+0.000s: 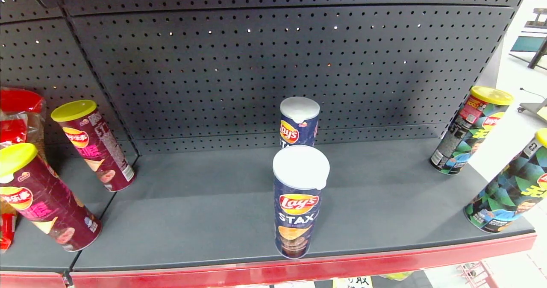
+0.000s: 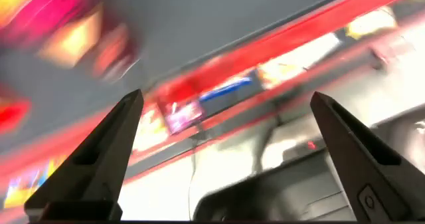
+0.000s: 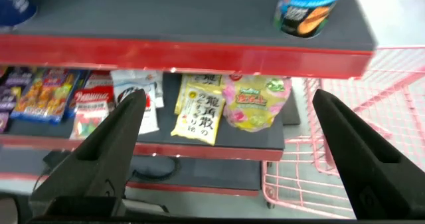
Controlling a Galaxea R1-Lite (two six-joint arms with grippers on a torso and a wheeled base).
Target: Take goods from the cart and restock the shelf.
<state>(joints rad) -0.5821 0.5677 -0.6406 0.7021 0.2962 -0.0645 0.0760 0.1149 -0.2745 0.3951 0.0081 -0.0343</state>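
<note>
Two dark blue chip cans with white lids stand upright on the grey shelf (image 1: 205, 211), one near the front edge (image 1: 300, 202) and one behind it by the back panel (image 1: 299, 122). My left gripper (image 2: 226, 157) is open and holds nothing, with a blurred red shelf edge (image 2: 219, 78) beyond it. My right gripper (image 3: 226, 157) is open and holds nothing, in front of the red shelf edge (image 3: 186, 54) and the lower shelf's snack bags (image 3: 199, 108). A pink wire cart (image 3: 358, 131) is beside that shelf.
Two maroon cans with yellow lids (image 1: 96, 145) (image 1: 40, 198) stand at the shelf's left, beside red packets (image 1: 17, 117). Two green-and-black cans with yellow lids (image 1: 470, 130) (image 1: 510, 189) stand at the right end. The perforated back panel (image 1: 256, 66) closes the rear.
</note>
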